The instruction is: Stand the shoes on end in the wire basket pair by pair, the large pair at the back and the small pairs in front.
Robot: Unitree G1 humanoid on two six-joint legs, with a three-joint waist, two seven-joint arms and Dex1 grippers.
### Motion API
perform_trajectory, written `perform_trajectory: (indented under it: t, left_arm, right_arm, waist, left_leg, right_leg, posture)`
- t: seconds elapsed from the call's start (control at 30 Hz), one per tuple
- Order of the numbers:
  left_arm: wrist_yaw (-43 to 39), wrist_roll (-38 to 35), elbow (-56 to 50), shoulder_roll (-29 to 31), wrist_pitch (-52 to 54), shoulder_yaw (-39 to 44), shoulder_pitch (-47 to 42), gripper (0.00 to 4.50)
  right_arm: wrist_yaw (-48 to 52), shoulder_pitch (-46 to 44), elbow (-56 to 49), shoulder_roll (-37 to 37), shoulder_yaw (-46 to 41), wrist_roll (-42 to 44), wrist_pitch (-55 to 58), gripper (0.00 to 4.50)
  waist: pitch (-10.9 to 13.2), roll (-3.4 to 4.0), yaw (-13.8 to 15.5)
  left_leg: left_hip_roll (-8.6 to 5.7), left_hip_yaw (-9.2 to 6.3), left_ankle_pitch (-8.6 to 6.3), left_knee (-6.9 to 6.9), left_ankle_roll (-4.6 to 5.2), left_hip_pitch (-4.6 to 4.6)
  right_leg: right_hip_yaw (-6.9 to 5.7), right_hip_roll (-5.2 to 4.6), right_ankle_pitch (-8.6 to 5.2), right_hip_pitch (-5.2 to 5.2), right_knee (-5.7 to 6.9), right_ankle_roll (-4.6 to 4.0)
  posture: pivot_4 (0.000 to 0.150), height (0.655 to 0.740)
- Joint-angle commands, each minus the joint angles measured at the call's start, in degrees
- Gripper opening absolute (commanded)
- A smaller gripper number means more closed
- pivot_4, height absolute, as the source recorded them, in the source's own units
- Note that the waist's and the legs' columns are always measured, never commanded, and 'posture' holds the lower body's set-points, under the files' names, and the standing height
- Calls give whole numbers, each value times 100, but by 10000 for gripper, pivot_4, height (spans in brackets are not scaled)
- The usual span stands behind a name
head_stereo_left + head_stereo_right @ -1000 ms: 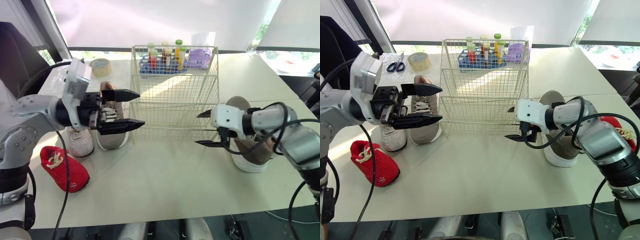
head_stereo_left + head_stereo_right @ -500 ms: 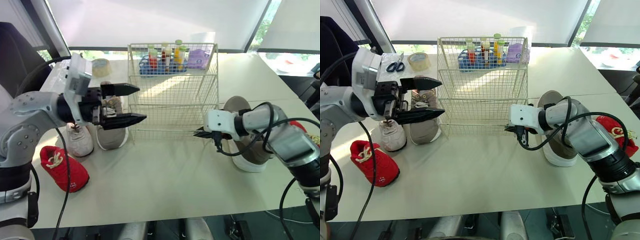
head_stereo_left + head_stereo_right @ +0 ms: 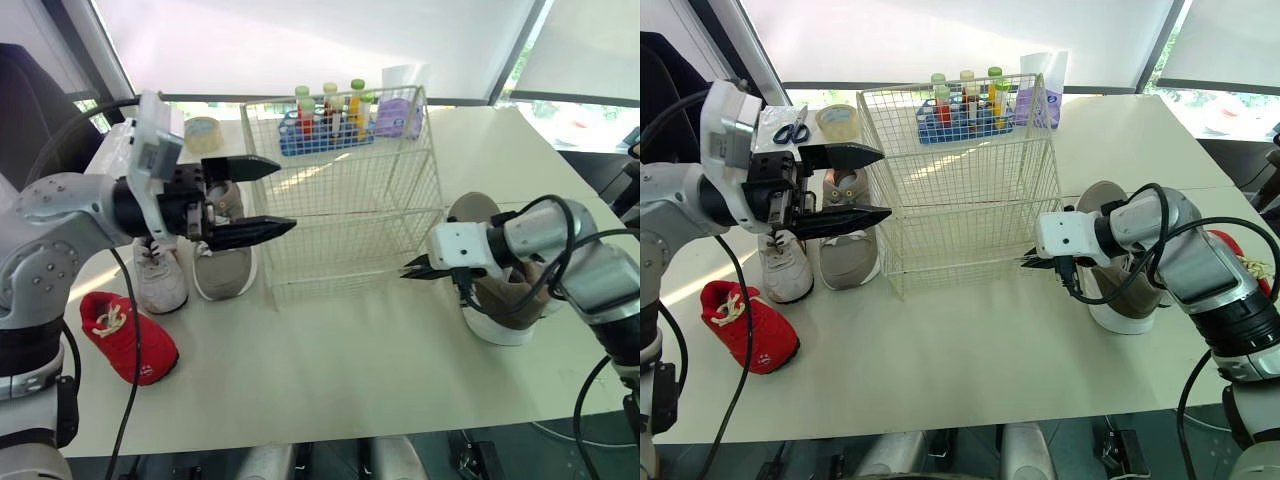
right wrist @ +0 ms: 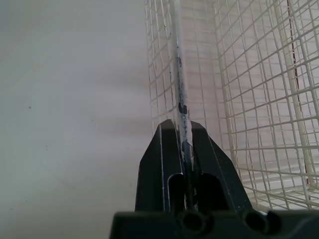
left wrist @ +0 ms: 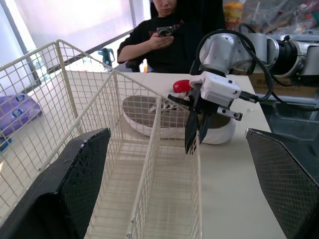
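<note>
1. Two tools are at the wire basket (image 3: 350, 190), which stands empty on the counter (image 3: 350, 370), askew to its front edge. The right tool (image 3: 415, 268) is clamped on a wire at the basket's lower front right corner. The left tool (image 3: 282, 194) gapes wide at the left front corner; I cannot tell whether it touches.
2. No shoe is in yet. One large beige shoe (image 3: 497, 325) lies just behind the right tool. Its mate (image 3: 225, 268), a small white shoe (image 3: 160, 285) and a small red shoe (image 3: 130, 338) lie left of the basket. Another red shoe (image 3: 1245, 265) lies far right.
3. The basket looks light and stiff but apt to slide, so a rim or corner wire is the best hold.
4. The shoes look light, with soft uppers and firm soles. Pinch the heel collar; on end they will likely topple unless leaned against the wire.
</note>
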Motion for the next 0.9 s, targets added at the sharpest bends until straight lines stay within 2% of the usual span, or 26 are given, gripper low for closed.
perform_trajectory:
  t: [0.03, 0.17, 0.67, 0.9]
  left_arm:
    - [18, 0, -93, 30, -5, 54, -137, 45000]
    - [79, -8, -138, 20, 24, 44, -163, 45000]
    - [247, -18, -241, -37, 70, 34, -182, 45000]
    - [241, 40, -173, -133, 35, -61, -282, 45000]
  right_arm:
    - [167, -187, -105, -42, -220, -17, -174, 168]
    - [164, -185, -53, 38, -168, -78, -121, 168]
    - [-576, 70, -1143, 477, -225, 87, 1856, 168]
    - [-718, 259, -1243, 410, -172, -28, 1886, 168]
  waist:
    - [0, 0, 0]
    - [0, 0, 2]
    - [0, -1, -9]
    - [-2, -3, 1]
  left_leg:
    - [0, 0, 1, 0, -1, 0]
    - [0, 0, 1, 0, -1, 0]
    - [1, 0, -2, 4, 5, 2]
    - [1, 0, -6, 14, 11, 3]
  right_leg:
    - [0, 0, 0, 0, 0, 0]
    - [0, 0, 0, 0, 0, 0]
    - [2, 0, -1, -10, 30, -2]
    - [1, 0, -1, -9, 40, -2]
  posture:
    - [1500, 7400]
    - [1500, 7400]
    - [1500, 7400]
    - [1500, 7400]
